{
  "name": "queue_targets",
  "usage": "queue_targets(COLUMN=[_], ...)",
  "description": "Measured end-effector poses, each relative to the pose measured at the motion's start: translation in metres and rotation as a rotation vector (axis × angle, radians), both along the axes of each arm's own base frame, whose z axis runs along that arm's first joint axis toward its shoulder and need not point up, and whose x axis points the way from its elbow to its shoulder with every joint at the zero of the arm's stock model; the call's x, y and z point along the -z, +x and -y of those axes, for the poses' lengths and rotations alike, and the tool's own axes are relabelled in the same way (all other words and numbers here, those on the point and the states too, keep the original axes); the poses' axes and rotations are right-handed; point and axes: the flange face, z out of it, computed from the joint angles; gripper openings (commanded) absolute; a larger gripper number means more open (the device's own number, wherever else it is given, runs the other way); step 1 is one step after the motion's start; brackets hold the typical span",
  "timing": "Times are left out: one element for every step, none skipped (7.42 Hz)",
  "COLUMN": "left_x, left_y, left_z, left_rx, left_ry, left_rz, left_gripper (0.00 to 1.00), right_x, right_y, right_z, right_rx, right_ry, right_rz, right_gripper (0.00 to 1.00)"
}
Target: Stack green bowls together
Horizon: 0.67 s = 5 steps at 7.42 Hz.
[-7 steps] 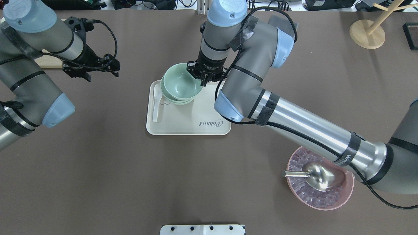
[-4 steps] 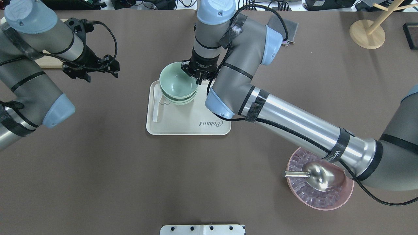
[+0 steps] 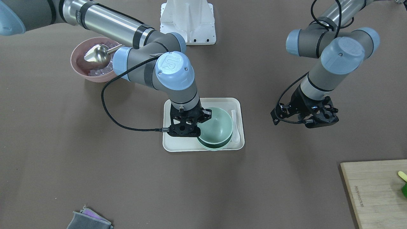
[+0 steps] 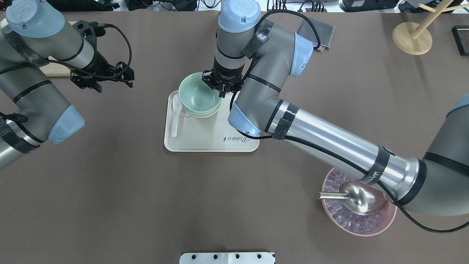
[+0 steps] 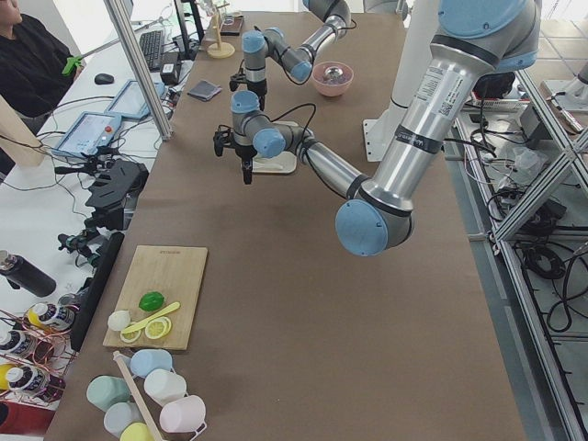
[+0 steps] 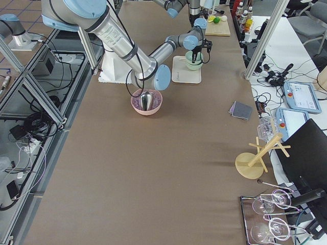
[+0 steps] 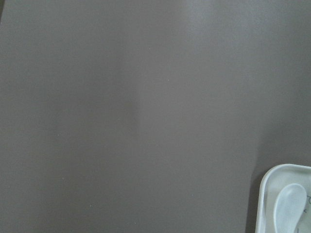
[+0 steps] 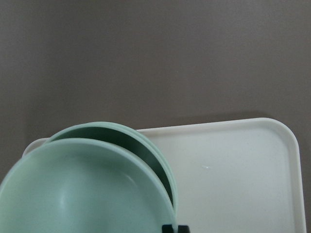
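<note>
The green bowls [image 4: 199,96] sit as a stack at the far left corner of a cream tray [image 4: 212,141]. My right gripper [image 4: 221,90] is shut on the right rim of the top bowl, which rests in or just above the two lower bowls, slightly offset. In the front view the stack [image 3: 217,127] is beside that gripper [image 3: 197,126]. The right wrist view shows the top bowl [image 8: 82,189] over the lower rims [image 8: 158,162]. My left gripper [image 4: 111,81] hangs open and empty over bare table, left of the tray; it also shows in the front view [image 3: 305,119].
A white spoon [image 4: 175,117] lies on the tray's left edge next to the stack. A pink bowl [image 4: 391,217] with ice and a metal scoop [image 4: 359,200] stands at the near right under my right arm. A wooden board [image 3: 375,190], a grey cloth [image 4: 322,29] and a wooden stand [image 4: 412,36] are at the far side.
My right gripper has carried the top bowl a little left and down, closer over the two lower bowls. The left arm has not moved.
</note>
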Motion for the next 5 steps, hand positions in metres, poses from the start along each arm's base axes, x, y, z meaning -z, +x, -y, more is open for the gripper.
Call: queue_targets(left_x=[0.0,0.0,-0.001,-0.002,-0.002], left_y=[0.0,0.0,0.0,0.001,0.001], left_z=[0.0,0.0,0.001,0.001,0.001], left_rx=[0.0,0.001,0.001,0.002,0.002], left_ry=[0.0,0.0,-0.001,-0.002,-0.002], left_rz=[0.0,0.001,0.002,0.003,0.004], left_gripper=[0.98,0.98,0.98,0.98,0.98], right_x=[-0.001,-0.001,-0.002,-0.002,-0.002], right_y=[0.0,-0.002,-0.005,-0.01,-0.013], right_z=[0.001,0.002,0.006,0.01,0.013], right_rx=[-0.003,-0.008,-0.012,-0.015,-0.016], right_ry=[0.001,0.005,0.009,0.012,0.013], right_rz=[-0.003,-0.005,-0.005,-0.004,-0.003], right_gripper=[0.0,0.0,0.0,0.0,0.0])
